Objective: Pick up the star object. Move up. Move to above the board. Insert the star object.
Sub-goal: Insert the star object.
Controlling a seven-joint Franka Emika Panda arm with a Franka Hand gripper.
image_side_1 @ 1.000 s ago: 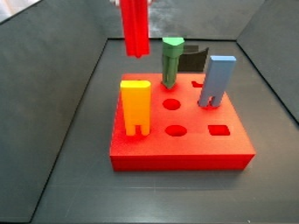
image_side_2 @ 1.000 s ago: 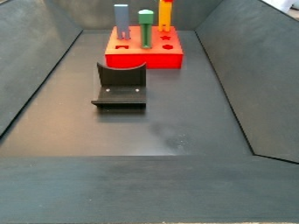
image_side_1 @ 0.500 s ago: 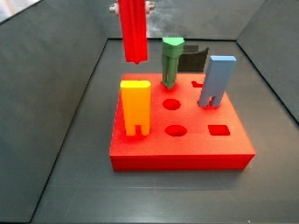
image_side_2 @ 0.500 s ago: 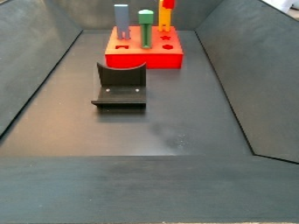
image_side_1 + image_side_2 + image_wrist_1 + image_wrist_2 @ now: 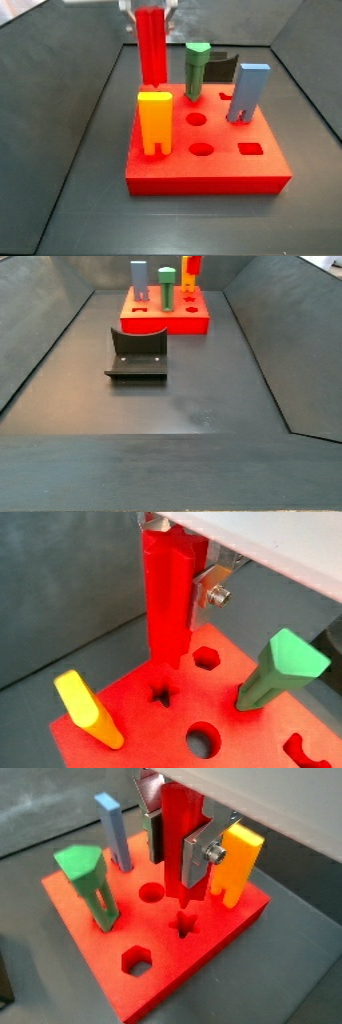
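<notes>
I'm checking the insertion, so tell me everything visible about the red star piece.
The red star piece is a long, glossy, plastic-looking bar with ridged sides, held upright in the gripper, whose silver fingers clamp its upper part. Its lower end hangs just above the star-shaped hole in the red board, not yet inside.

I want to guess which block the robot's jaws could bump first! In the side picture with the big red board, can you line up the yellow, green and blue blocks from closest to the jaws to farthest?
The gripper, top of the picture, holds the red star piece.
1. Yellow block: almost right below the piece, front left of the board.
2. Green block: just beside it, back of the board; too close with yellow to be sure.
3. Blue block: far right side.
</notes>
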